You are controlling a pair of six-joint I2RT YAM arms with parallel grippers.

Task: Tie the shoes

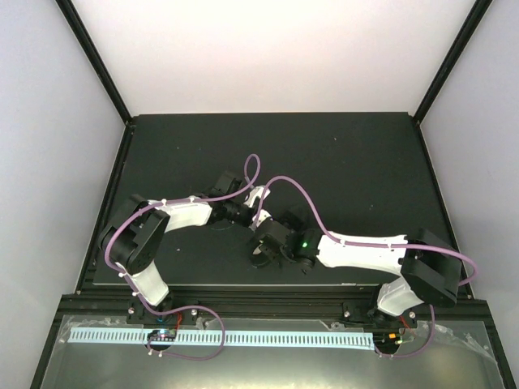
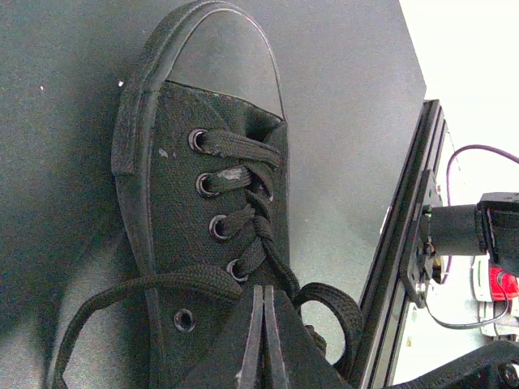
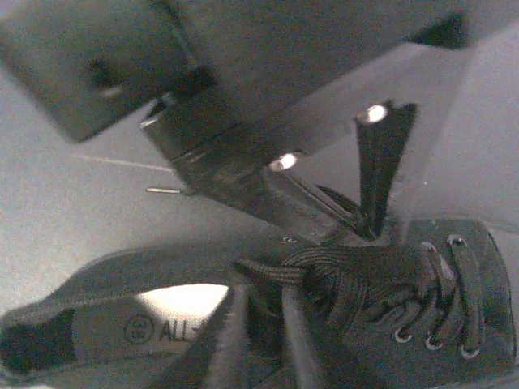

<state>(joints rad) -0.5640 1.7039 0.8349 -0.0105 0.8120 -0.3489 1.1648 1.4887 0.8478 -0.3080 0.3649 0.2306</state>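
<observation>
The shoe lay on the table between both arms. The left gripper was closed at the laces; the right gripper was too blurred to judge. It should pinch one lace only, pulling gently.

shoe | laces bunched over tongue | pale insole showing

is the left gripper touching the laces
Touching. The left wrist view shows the shut left gripper with its tips buried in the laces, no gap.
</observation>
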